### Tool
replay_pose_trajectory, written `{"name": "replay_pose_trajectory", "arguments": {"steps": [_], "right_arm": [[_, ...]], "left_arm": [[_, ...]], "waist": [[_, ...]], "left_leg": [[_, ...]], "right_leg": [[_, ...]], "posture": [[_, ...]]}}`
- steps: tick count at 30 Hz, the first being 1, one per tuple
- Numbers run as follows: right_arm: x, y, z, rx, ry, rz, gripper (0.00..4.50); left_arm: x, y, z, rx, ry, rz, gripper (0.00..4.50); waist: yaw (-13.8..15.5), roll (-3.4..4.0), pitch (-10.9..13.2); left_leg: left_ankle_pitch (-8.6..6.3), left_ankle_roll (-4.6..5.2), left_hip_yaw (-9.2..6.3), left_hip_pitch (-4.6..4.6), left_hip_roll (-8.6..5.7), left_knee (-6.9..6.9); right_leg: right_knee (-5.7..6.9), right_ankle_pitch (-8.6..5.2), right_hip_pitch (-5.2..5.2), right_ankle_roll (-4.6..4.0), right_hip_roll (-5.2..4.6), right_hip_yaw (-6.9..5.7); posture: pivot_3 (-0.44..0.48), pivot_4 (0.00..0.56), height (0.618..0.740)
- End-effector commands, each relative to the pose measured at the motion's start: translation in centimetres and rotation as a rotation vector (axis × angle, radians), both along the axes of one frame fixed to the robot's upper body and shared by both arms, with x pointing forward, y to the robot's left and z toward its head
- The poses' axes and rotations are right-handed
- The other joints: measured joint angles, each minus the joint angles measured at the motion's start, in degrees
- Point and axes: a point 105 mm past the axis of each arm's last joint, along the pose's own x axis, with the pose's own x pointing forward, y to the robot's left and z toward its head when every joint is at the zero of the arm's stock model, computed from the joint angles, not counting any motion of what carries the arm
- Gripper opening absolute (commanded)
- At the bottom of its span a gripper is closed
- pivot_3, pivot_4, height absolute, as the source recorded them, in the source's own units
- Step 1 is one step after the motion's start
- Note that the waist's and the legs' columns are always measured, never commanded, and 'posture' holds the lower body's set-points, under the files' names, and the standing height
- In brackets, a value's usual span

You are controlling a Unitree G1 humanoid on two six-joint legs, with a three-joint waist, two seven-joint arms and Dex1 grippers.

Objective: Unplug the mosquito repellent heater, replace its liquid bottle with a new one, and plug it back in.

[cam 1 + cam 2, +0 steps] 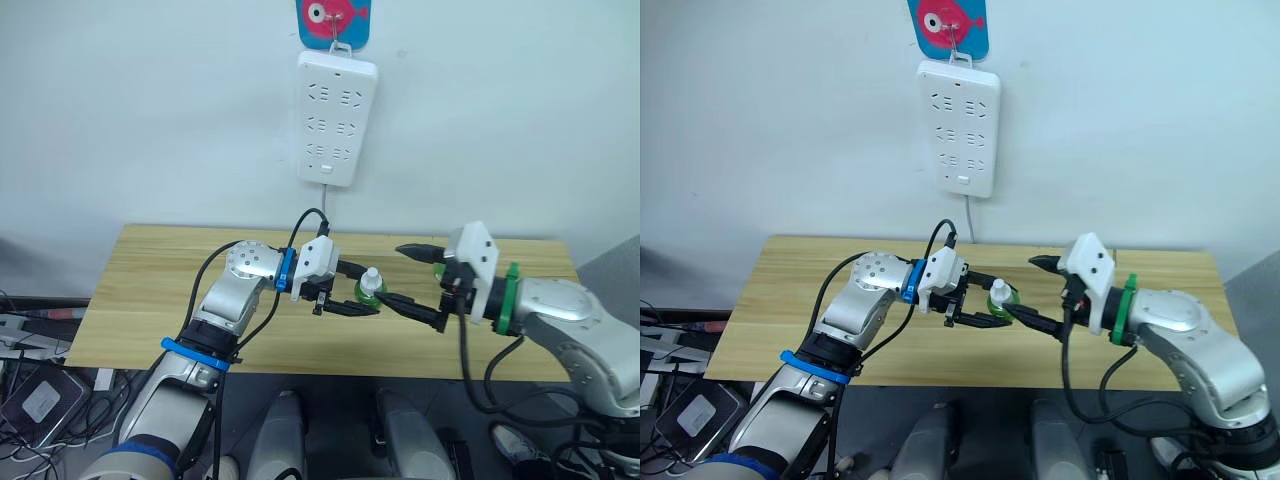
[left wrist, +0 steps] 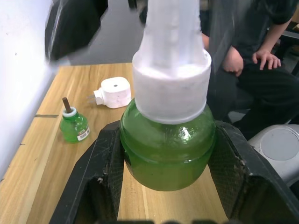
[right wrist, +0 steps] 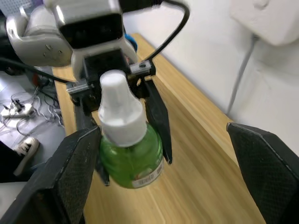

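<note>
My left gripper point(image 1: 362, 298) is shut on a green liquid bottle point(image 1: 369, 288) with a white cap, holding it upright above the table's middle. My right gripper point(image 1: 405, 278) is open, its jaws spread wide. One of its fingers point(image 3: 74, 177) is close beside the held bottle point(image 3: 128, 151); the other is well apart. In the left wrist view, the mosquito repellent heater point(image 2: 114, 92) lies unplugged on the table. Next to it stands a second green bottle point(image 2: 74, 127) with a bare dark wick.
A white power strip point(image 1: 336, 118) hangs on the wall above the wooden table point(image 1: 150, 290), its cable running down behind it. A seated person point(image 2: 254, 56) is beyond the table's right end. Cables and boxes lie on the floor at left.
</note>
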Motion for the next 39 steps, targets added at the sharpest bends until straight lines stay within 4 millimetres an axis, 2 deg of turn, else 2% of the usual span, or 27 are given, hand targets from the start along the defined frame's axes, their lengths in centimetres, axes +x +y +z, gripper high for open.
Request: {"name": "replay_pose_trajectory", "arguments": {"steps": [1, 3, 4, 6, 8, 17, 21, 25, 26, 30, 33, 35, 37, 39], "right_arm": [[-2.0, 1.1, 1.3, 0.034, 0.004, 0.11, 4.49], [-2.0, 1.6, 1.7, 0.074, 0.021, 0.115, 4.49], [-1.8, 1.8, 1.9, 0.091, 0.021, 0.112, 4.32], [-1.5, 2.4, 2.1, 0.108, 0.018, 0.107, 3.87], [-1.2, 2.9, 2.2, 0.121, 0.014, 0.097, 3.22], [-0.3, 3.4, 1.3, 0.099, 0.011, 0.059, 3.22], [-0.2, 3.4, 1.1, 0.09, 0.011, 0.065, 1.93], [-0.6, 3.6, 1.2, 0.093, -0.001, 0.096, 0.42], [-0.9, 3.7, 1.6, 0.117, -0.005, 0.114, 0.29], [-1.1, 3.7, 4.5, 0.21, -0.068, 0.132, 0.29], [0.5, 3.1, 9.6, 0.352, -0.163, 0.029, 0.29], [1.2, 2.5, 11.6, 0.397, -0.204, -0.036, 0.29], [2.5, 1.4, 11.9, 0.407, -0.233, -0.149, 0.29], [3.6, 0.5, 10.5, 0.369, -0.237, -0.247, 0.29]], "left_arm": [[-0.2, -0.4, 0.8, -0.017, -0.037, -0.028, 2.23], [-0.2, -0.4, 0.8, -0.016, -0.037, -0.031, 2.23], [-0.2, -0.4, 0.8, -0.016, -0.037, -0.031, 2.23], [-0.1, -0.4, 0.9, -0.014, -0.039, -0.031, 2.23], [-0.1, -0.5, 0.9, -0.014, -0.04, -0.031, 2.23], [-0.2, -0.5, 0.9, -0.013, -0.038, -0.031, 2.23], [-0.2, -0.6, 0.9, -0.013, -0.038, -0.032, 2.23], [-0.2, -0.7, 0.9, -0.011, -0.036, -0.034, 2.23], [-0.1, -0.7, 0.9, -0.01, -0.035, -0.033, 2.23], [0.0, -0.5, 0.8, -0.004, -0.033, -0.024, 2.23], [0.2, 0.4, 0.4, 0.011, -0.022, 0.008, 2.23], [0.3, 1.1, 0.1, 0.021, -0.012, 0.029, 2.23], [0.3, 1.8, -0.3, 0.025, 0.002, 0.057, 2.23], [0.2, 2.1, -0.6, 0.029, 0.015, 0.072, 2.23]], "waist": [[-0.03, 0.0, 0.0], [-0.03, 0.0, -0.01], [-0.03, 0.0, -0.01], [0.01, 0.0, -0.01], [0.01, 0.0, -0.01], [0.06, 0.0, -0.01], [0.06, 0.0, -0.01], [0.06, -0.01, -0.01], [0.06, 0.0, -0.01], [-0.02, -0.01, -0.01], [-0.37, 0.0, 0.0], [-0.3, 0.0, -0.01], [-0.07, -0.01, -0.04], [0.01, -0.01, -0.04]], "left_leg": [[0.0, 0.0, 0.0, 0.01, 0.01, 0.0], [0.0, 0.0, -0.01, 0.0, 0.01, 0.01], [0.0, 0.0, 0.01, 0.0, 0.01, 0.01], [0.0, 0.0, 0.01, 0.0, 0.0, 0.03], [0.0, 0.0, 0.0, 0.0, 0.0, 0.02], [0.0, 0.0, -0.02, -0.01, -0.02, 0.01], [0.0, 0.0, -0.02, -0.01, -0.02, 0.01], [0.0, 0.01, -0.02, -0.01, -0.02, 0.01], [0.0, 0.01, -0.02, -0.01, -0.02, 0.01], [0.0, 0.01, -0.01, -0.01, -0.01, 0.01], [0.0, 0.01, 0.04, 0.0, 0.05, 0.01], [0.02, 0.01, 0.02, 0.01, 0.07, 0.02], [0.01, 0.01, -0.08, 0.01, 0.07, -0.01], [0.0, 0.02, -0.1, 0.0, 0.04, -0.07]], "right_leg": [[0.01, 0.0, 0.0, 0.0, 0.02, 0.0], [0.01, 0.0, 0.0, 0.0, 0.04, 0.0], [0.0, 0.0, 0.0, 0.0, 0.03, 0.01], [0.01, 0.0, 0.0, 0.0, 0.03, 0.03], [0.0, 0.0, 0.0, 0.0, 0.03, 0.03], [0.0, 0.0, 0.0, 0.0, 0.03, 0.01], [0.0, 0.0, 0.0, 0.0, 0.03, 0.01], [0.0, 0.0, 0.0, 0.0, 0.03, 0.01], [0.0, 0.0, 0.0, 0.0, 0.03, 0.0], [-0.01, 0.0, 0.0, 0.0, 0.03, 0.02], [0.0, 0.0, -0.03, -0.01, 0.04, 0.07], [0.04, -0.01, -0.04, -0.02, 0.04, 0.04], [0.05, -0.01, -0.02, -0.02, 0.04, -0.03], [0.04, -0.01, -0.02, -0.02, 0.04, -0.04]], "posture": [[0.033, 0.238, 0.74], [0.033, 0.238, 0.74], [0.031, 0.241, 0.74], [0.035, 0.243, 0.74], [0.038, 0.245, 0.74], [0.041, 0.245, 0.74], [0.04, 0.247, 0.74], [0.04, 0.247, 0.74], [0.04, 0.247, 0.74], [0.036, 0.254, 0.74], [0.035, 0.256, 0.74], [0.031, 0.258, 0.74], [0.029, 0.261, 0.74], [0.031, 0.264, 0.74]]}}
